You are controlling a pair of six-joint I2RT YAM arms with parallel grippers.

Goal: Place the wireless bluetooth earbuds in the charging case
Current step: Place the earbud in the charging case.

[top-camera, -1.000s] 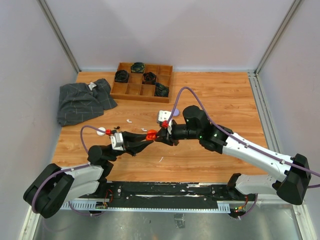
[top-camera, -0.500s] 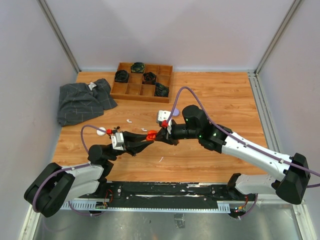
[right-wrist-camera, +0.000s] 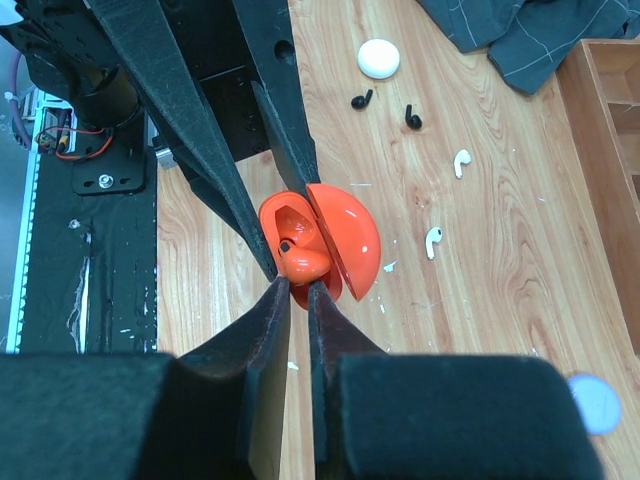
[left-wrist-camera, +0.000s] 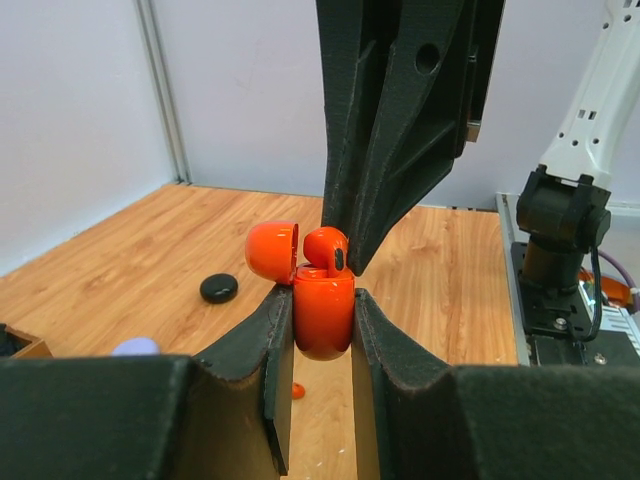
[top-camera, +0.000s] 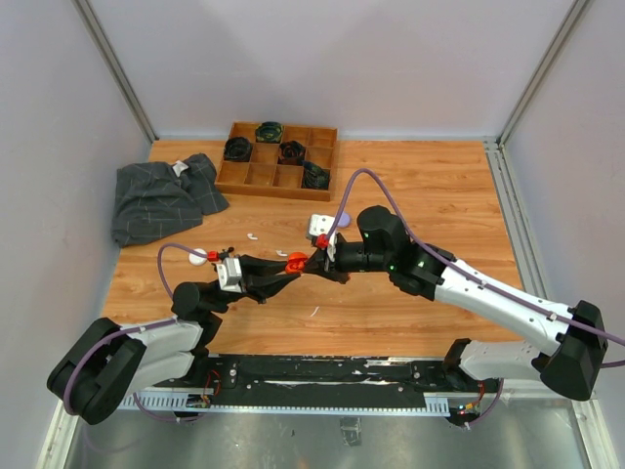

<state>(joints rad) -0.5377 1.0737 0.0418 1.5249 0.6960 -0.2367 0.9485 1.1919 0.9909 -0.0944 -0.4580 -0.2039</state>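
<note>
Orange-red charging case [left-wrist-camera: 323, 315] sits clamped upright in the left gripper [left-wrist-camera: 322, 300], lid flipped back. It's held up off the table [top-camera: 439, 186], nearer its front edge, so the opening faces up. The right gripper [right-wrist-camera: 297, 290] is closing on the matching earbud [right-wrist-camera: 300, 262], right at the case's mouth. I'd guess it's mid-insertion, with one arm acting as the vise.

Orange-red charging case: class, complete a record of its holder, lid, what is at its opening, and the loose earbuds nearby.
Case: orange-red case
Held by: left fingers, shut on its sides
Lid: open
At opening: orange-red earbud, right fingers closing on it, head above the rim
Loose nearby: two white earbuds, two black earbuds
</note>
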